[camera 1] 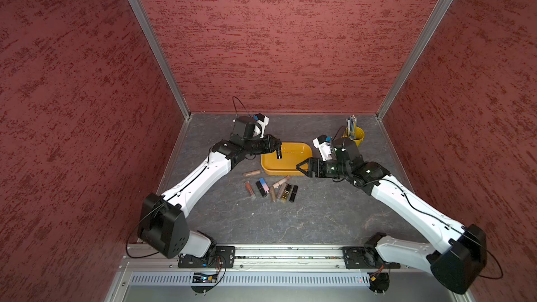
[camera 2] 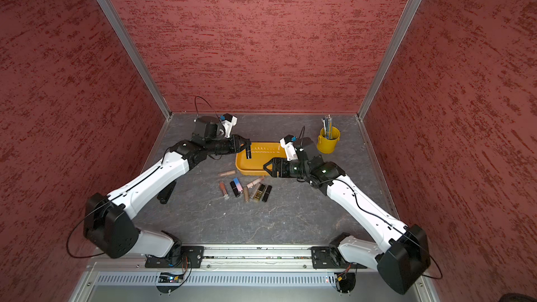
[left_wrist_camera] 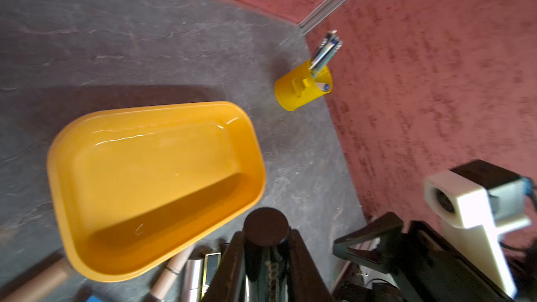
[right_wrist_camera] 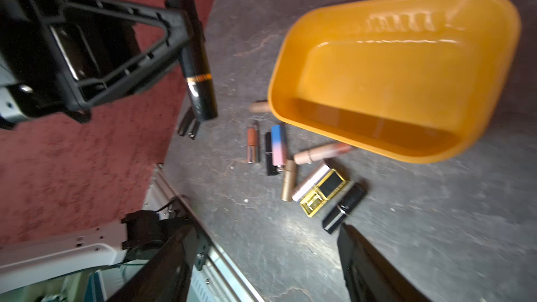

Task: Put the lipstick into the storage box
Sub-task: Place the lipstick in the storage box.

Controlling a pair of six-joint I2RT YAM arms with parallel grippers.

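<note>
My left gripper [camera 1: 277,146] is shut on a black lipstick [camera 1: 279,154] with a gold band, which hangs cap-down over the left end of the storage box [camera 1: 286,173]. The storage box is a shallow mustard-yellow tray, and both wrist views show nothing inside it [left_wrist_camera: 157,108] [right_wrist_camera: 276,82]. In the left wrist view the lipstick's round end [left_wrist_camera: 266,224] sticks out between the closed fingers. The right wrist view shows the lipstick [right_wrist_camera: 200,88] from the side. My right gripper [camera 1: 299,167] stands open and holds nothing, level with the box's front right corner.
Several loose lipsticks [camera 1: 273,188] lie on the grey table just in front of the box, and one tan tube [camera 1: 252,173] lies at its front left. A yellow pen cup [camera 1: 355,135] with pens stands at the back right. Red walls close in three sides.
</note>
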